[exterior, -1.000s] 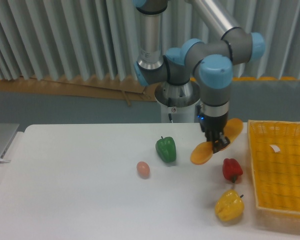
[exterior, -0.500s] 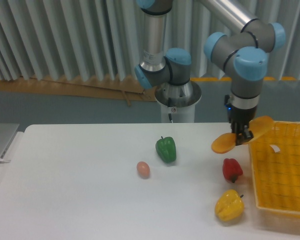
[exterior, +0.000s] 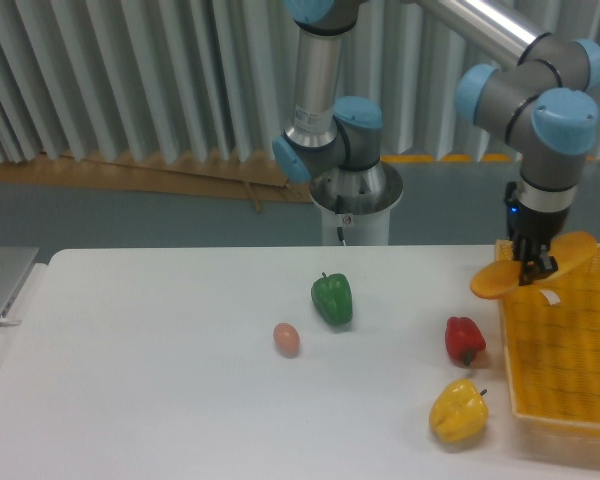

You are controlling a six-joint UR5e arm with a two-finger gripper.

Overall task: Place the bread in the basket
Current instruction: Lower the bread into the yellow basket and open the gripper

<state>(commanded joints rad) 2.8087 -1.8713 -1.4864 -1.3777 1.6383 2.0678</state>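
The bread, a long orange-tan loaf, hangs tilted in the air with its left end over the table and its right end above the basket. My gripper points straight down and is shut on the bread near its middle. The basket, bright yellow and woven with a small white tag, lies at the table's right edge; the bread crosses above its left rim.
A red pepper and a yellow pepper lie just left of the basket. A green pepper and a small egg sit mid-table. The arm's base stands behind the table.
My gripper has carried the bread to the right, from beside the red pepper to above the basket's left rim.
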